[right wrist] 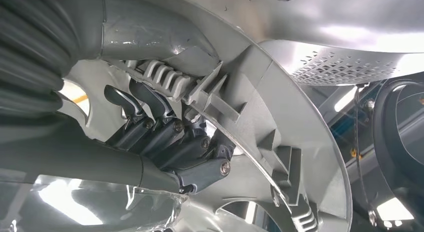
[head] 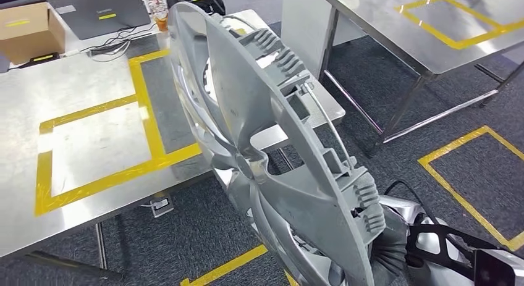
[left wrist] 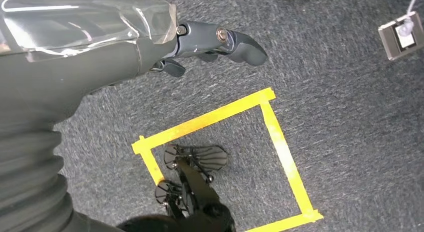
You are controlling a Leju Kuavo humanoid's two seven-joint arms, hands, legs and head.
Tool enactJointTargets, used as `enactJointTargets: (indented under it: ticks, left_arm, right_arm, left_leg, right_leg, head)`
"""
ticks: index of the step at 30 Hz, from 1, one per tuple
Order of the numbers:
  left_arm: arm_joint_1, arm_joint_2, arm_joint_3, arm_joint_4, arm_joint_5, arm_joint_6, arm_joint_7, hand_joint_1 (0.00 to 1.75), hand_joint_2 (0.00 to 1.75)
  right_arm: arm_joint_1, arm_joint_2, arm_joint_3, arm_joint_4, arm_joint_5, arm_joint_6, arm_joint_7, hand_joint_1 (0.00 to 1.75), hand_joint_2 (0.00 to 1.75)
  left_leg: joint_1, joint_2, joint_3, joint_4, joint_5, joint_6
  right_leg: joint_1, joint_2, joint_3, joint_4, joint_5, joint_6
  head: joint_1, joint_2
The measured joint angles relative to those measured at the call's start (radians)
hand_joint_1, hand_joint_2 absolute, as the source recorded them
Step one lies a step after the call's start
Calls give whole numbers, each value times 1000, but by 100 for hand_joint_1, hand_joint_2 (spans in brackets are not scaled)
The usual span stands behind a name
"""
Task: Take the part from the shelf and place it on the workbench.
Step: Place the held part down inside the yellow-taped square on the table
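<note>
A large grey plastic wheel cover [head: 266, 144] with ribbed clips on its rim stands on edge in the head view, held up in the air in front of the steel workbench [head: 80, 113]. My right hand [right wrist: 165, 137] grips the wheel cover [right wrist: 280, 91] at its rim, dark fingers hooked through an opening and the thumb over the outer edge. In the head view the ribbed wrist cover of the right arm [head: 389, 252] shows below the part. My left hand [left wrist: 215, 46] hangs over the carpet with its fingers apart and nothing in it.
The workbench carries a yellow tape rectangle [head: 92, 144], a cardboard box [head: 28, 29], a laptop [head: 102, 11] and cables at its far side. A second steel table [head: 426, 33] stands at the right. Yellow tape squares [head: 476, 187] mark the grey carpet.
</note>
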Motion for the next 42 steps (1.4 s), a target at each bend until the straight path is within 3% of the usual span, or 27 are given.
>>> enactJointTargets:
  ticks: [2,3,5,7,9,10,11,13,15,17,18,20,22,24,25,26,28,30,31,33,34,36,37,39,40,41,42]
  left_arm:
    - [1,0,0,0,1,0,0,0,175]
    - [3,0,0,0,1,-1,0,0,175]
    - [1,-1,0,0,3,-4,1,0,175]
    - [-3,-3,0,0,4,-8,2,0,175]
    - [-3,-4,0,1,3,-10,2,0,175]
    - [-3,-5,0,1,1,-10,2,0,175]
    - [-2,-5,0,1,-1,-9,2,0,175]
    - [-2,-5,0,1,-5,-8,3,0,175]
    - [-1,-5,0,1,-6,-5,3,0,175]
    - [3,-5,0,0,-7,-3,3,0,175]
    - [6,-5,0,0,-7,-2,3,0,175]
    - [6,-4,0,0,-7,-2,3,0,175]
    - [1,-3,0,0,-8,-3,3,0,175]
    - [0,-3,0,1,-10,-5,3,0,175]
    - [0,-3,0,1,-11,-5,4,0,175]
    - [1,-3,0,1,-13,-5,4,0,175]
    - [0,-1,0,0,-13,-5,4,0,175]
    - [-1,0,0,-2,-14,-5,4,0,175]
    - [-1,0,0,-2,-14,-5,4,0,175]
    - [2,1,0,-4,-15,-5,4,0,175]
    - [4,1,0,-5,-15,-6,4,0,175]
    - [1,0,0,-6,-15,-7,4,0,175]
    - [-2,-2,0,-6,-16,-8,4,0,175]
    - [-3,-3,0,-5,-17,-8,4,0,175]
    - [-3,-4,0,-4,-17,-8,4,0,175]
    - [-2,-4,0,-3,-18,-8,4,0,175]
    - [-1,-5,0,-2,-19,-9,4,0,175]
  right_arm:
    - [-1,2,0,0,0,0,1,168,175]
    - [-1,3,0,-1,0,0,2,168,175]
    - [-3,3,-1,-3,-3,0,4,168,175]
    - [-2,3,-3,-4,-7,1,8,168,175]
    - [1,2,-4,-4,-8,2,14,168,175]
    - [3,1,-4,-4,-9,2,16,168,175]
    - [4,1,-5,-4,-8,2,17,168,175]
    - [4,0,-6,-4,-8,3,18,168,175]
    - [5,1,-6,-4,-8,3,18,168,175]
    - [5,1,-6,-5,-8,3,18,168,175]
    - [5,1,-6,-5,-8,3,18,168,175]
    - [4,2,-6,-5,-7,3,17,168,175]
    - [5,3,-7,-5,-8,3,17,168,175]
    - [6,3,-8,-5,-8,3,17,168,175]
    - [7,3,-7,-5,-8,3,18,168,175]
    - [7,3,-7,-5,-8,3,18,168,175]
    - [6,4,-7,-5,-8,3,18,168,175]
    - [6,4,-8,-5,-8,3,18,168,175]
    - [6,4,-8,-5,-8,3,18,168,175]
    - [5,6,-8,-6,-8,3,18,168,175]
    - [4,6,-8,-6,-8,3,18,168,175]
    - [3,6,-9,-7,-8,3,18,168,175]
    - [3,5,-9,-7,-9,3,18,168,175]
    - [6,5,-10,-7,-11,3,19,168,175]
    - [7,5,-10,-7,-14,3,21,168,175]
    - [9,5,-10,-7,-19,3,23,168,175]
    - [9,5,-10,-7,-24,3,25,168,175]
  left_leg:
    - [-2,-23,3,-7,1,7]
    - [0,-37,10,-16,6,10]
    - [9,-64,25,-33,17,18]
    - [14,-91,27,-37,21,22]
    - [16,-125,27,-36,20,22]
    - [17,-142,28,-35,19,20]
    - [19,-159,30,-34,17,18]
    - [21,-190,28,-23,10,7]
    - [21,-213,19,-12,3,-7]
    - [25,-230,13,-11,2,-18]
    - [26,-222,10,-7,0,-23]
    - [26,-167,-13,39,-26,-32]
    - [25,-104,-73,158,-81,-37]
    - [27,-86,-131,266,-117,-38]
    - [28,-84,-136,273,-110,-36]
    - [26,-80,-120,239,-87,-31]
    - [16,-49,-47,105,-32,-13]
    - [3,-18,0,16,-10,4]
    - [-1,-15,4,6,-12,8]
    - [0,-38,11,-8,-6,15]
    - [4,-51,20,-20,0,19]
    - [13,-76,39,-39,13,25]
    - [13,-88,40,-42,14,27]
    - [14,-112,39,-41,15,28]
    - [14,-123,39,-40,14,27]
    - [16,-134,39,-38,12,24]
    - [18,-143,40,-35,10,21]
  right_leg:
    - [1,-19,4,-4,-5,9]
    - [0,-13,5,-1,-9,13]
    - [-1,38,-20,57,-38,13]
    - [-4,91,-87,188,-85,8]
    - [-8,103,-145,279,-102,15]
    - [-11,105,-150,270,-87,24]
    - [-16,110,-135,223,-58,35]
    - [-27,149,-81,84,6,52]
    - [-31,178,-50,13,36,42]
    - [-27,163,-47,10,38,21]
    - [-26,154,-45,9,39,14]
    - [-26,132,-40,7,37,0]
    - [-20,107,-36,6,32,-11]
    - [-13,82,-34,7,28,-16]
    - [-10,69,-32,7,26,-18]
    - [-6,56,-30,7,24,-18]
    - [0,33,-23,6,18,-18]
    - [5,12,-18,5,13,-13]
    - [6,2,-16,4,11,-9]
    - [5,-12,-10,-1,8,0]
    - [4,1,-8,2,3,3]
    - [0,54,-32,62,-28,4]
    - [-3,82,-59,121,-52,2]
    - [-7,102,-123,240,-90,5]
    - [-10,104,-139,260,-89,13]
    - [-14,105,-135,241,-71,25]
    - [-18,105,-115,188,-41,37]
  head:
    - [0,0]
    - [1,0]
    - [5,0]
    - [10,0]
    - [11,0]
    - [11,0]
    - [11,0]
    - [14,0]
    - [14,0]
    - [13,0]
    - [13,0]
    - [7,0]
    - [2,0]
    - [1,0]
    - [1,0]
    - [1,0]
    - [2,0]
    - [3,0]
    - [3,0]
    - [2,0]
    - [4,0]
    - [8,0]
    - [10,0]
    - [13,0]
    - [13,0]
    - [14,0]
    - [14,0]
